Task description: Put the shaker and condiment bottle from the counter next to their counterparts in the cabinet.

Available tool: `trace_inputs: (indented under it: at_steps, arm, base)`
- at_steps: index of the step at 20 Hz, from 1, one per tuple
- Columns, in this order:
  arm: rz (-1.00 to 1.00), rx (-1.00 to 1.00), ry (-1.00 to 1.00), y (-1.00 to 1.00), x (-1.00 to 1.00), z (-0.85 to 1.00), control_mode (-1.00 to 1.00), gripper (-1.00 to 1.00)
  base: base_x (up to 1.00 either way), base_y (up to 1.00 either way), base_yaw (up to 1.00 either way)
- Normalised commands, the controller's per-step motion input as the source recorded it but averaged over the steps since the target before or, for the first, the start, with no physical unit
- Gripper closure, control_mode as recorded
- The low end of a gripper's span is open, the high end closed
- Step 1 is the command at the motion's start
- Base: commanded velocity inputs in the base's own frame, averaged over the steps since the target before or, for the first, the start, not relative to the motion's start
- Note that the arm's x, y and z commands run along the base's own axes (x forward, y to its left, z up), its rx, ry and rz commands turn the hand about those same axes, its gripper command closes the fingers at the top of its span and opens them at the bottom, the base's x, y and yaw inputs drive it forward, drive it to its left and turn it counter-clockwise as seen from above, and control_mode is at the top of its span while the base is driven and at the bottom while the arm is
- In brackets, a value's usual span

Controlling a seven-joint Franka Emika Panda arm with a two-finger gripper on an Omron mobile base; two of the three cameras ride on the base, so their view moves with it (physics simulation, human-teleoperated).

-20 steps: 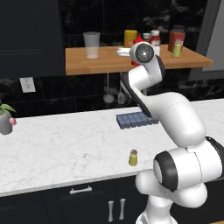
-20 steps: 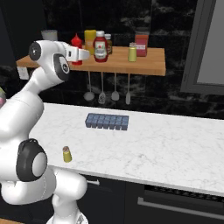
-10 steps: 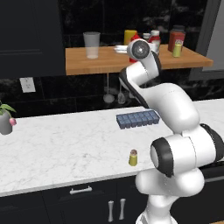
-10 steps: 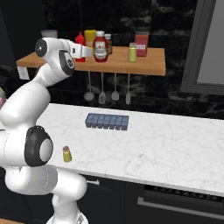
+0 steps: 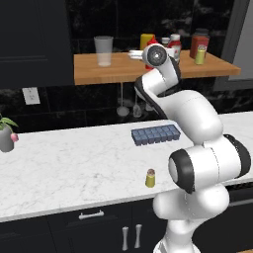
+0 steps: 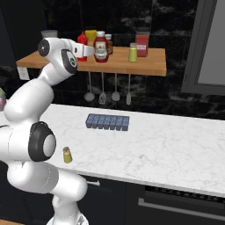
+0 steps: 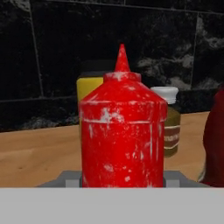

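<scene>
My gripper is shut on the plain red condiment bottle, holding it upright over the wooden cabinet shelf. The bottle stands in front of the tall yellow bottle and left of the white-capped ketchup bottle. Whether its base touches the board is hidden. The small shaker stands alone near the front edge of the marble counter, far below the hand. The bigger yellow-green shaker stands further right on the shelf.
A blue-grey ice tray lies mid-counter. On the shelf are a clear glass, a white-capped jar and a red canister. Utensils hang under the shelf. A potted plant stands at the counter's left end.
The hand with the red bottle has risen slightly and reached further in over the shelf, towards the ketchup bottle. The shaker has not moved.
</scene>
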Motion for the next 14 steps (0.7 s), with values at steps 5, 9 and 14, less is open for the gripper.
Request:
trace_inputs:
  at_steps: [5,9,14]
  arm:
    - [0.00,0.00,-0.05,-0.09,0.31,-0.21,-1.00,1.00]
    - [0.00,0.00,-0.05,-0.10,0.28,-0.26,-1.00,1.00]
    - [0.00,-0.01,-0.10,-0.06,0.13,-0.30,-1.00,1.00]
  base:
    - [0.00,0.00,0.00]
    - [0.00,0.00,0.00]
    - [0.00,0.00,0.00]
